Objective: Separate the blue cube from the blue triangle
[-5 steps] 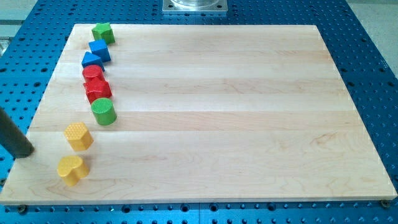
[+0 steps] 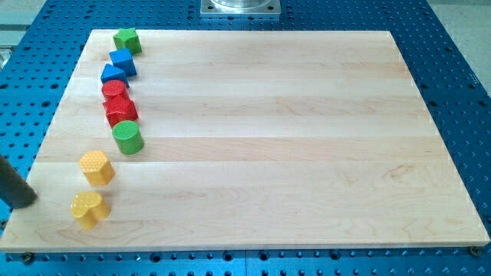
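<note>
Our tip (image 2: pixel 28 201): we sit at the view's left edge, low on the wooden board (image 2: pixel 307 153), just left of the yellow heart-shaped block (image 2: pixel 87 208) and apart from it
Jaws: we carry none, only a straight dark rod, so nothing is grasped
Yellow hexagon block (image 2: pixel 97 167): just above the heart, apart from it
Green cylinder (image 2: pixel 127 138): next up the column
Red blocks (image 2: pixel 119 104): two of them, packed together above the cylinder, shapes unclear
Blue triangle (image 2: pixel 113 75): right above the reds, touching or nearly so
Blue cube (image 2: pixel 123 61): tight against the triangle's upper right, well apart from us
Green star-like block (image 2: pixel 127 39): farthest, near the board's top left corner
</note>
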Robot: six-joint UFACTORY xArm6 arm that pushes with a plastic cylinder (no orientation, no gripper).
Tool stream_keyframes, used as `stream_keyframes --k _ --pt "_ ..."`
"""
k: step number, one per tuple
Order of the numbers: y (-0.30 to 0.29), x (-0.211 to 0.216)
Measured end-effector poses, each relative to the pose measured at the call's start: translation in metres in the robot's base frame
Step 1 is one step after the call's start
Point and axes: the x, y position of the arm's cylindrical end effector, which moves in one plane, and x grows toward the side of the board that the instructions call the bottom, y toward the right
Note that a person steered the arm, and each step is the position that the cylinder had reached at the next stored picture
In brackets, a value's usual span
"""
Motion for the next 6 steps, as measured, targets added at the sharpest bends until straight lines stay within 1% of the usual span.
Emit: stream_keyframes --k 3,5,6 --pt "0.005 -0.013" --pt "0.004 -0.169" --pt "0.004 -0.200"
